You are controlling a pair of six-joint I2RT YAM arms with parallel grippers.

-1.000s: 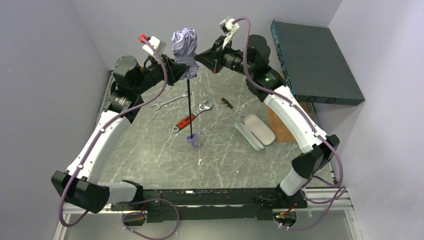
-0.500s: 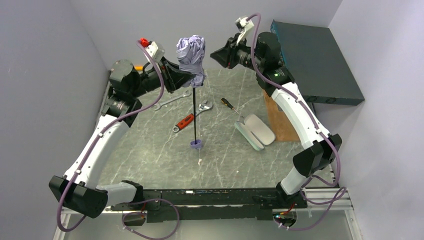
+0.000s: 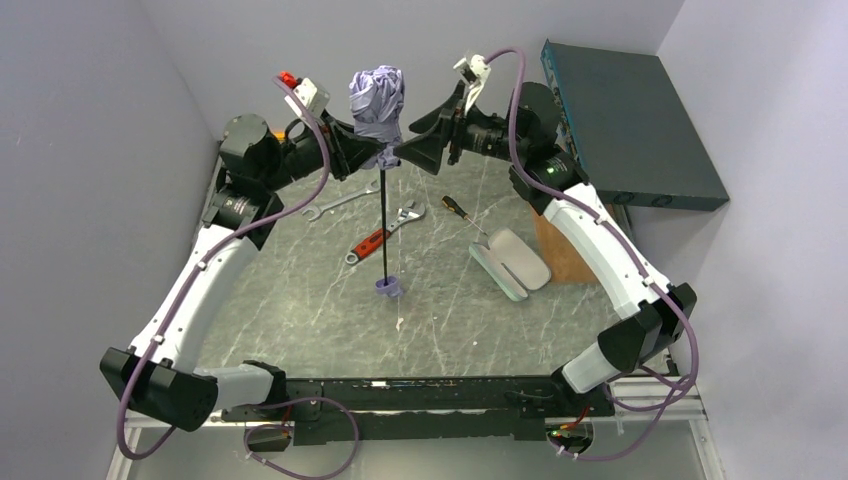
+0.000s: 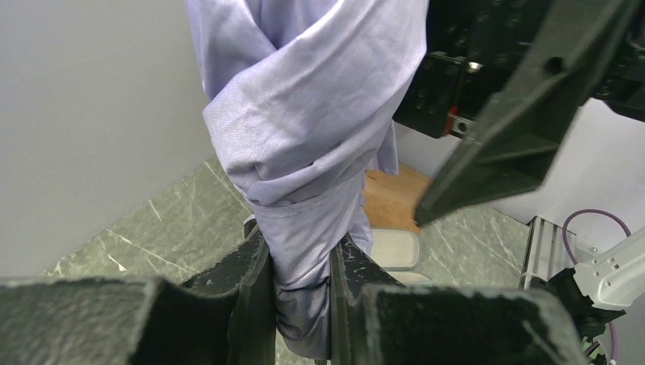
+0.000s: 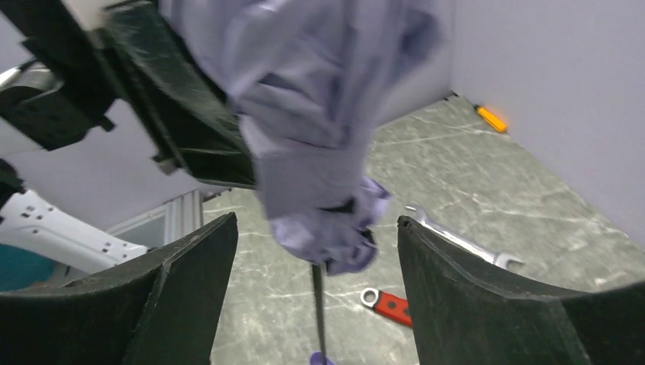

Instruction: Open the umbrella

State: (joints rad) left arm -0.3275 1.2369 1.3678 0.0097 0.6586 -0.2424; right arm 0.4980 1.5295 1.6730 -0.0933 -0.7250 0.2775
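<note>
The umbrella [image 3: 378, 103] hangs upright above the table, its lavender canopy still bunched and folded. Its thin black shaft [image 3: 385, 225] runs down to the small lavender handle [image 3: 387, 288] near the tabletop. My left gripper [image 3: 372, 157] is shut on the lower end of the folded fabric [image 4: 304, 114], which is pinched between both fingers [image 4: 251, 281]. My right gripper [image 3: 402, 155] comes in from the other side, open. Its two fingers [image 5: 190, 281] stand wide on either side of the canopy's bottom end [image 5: 323, 228] and the shaft [image 5: 317, 304], touching neither.
On the marble table lie a silver wrench [image 3: 335, 203], a red-handled adjustable wrench [image 3: 380, 235], a screwdriver [image 3: 462, 213] and a pale mint case [image 3: 512, 262]. A wooden block [image 3: 560, 240] and a dark flat box [image 3: 625, 120] sit at the right. Grey walls close in the back.
The right gripper was shut at the umbrella, pulled away up and right, then came back to the canopy's base with its jaws opened wide. The left gripper kept its hold and lifted the umbrella slightly.
</note>
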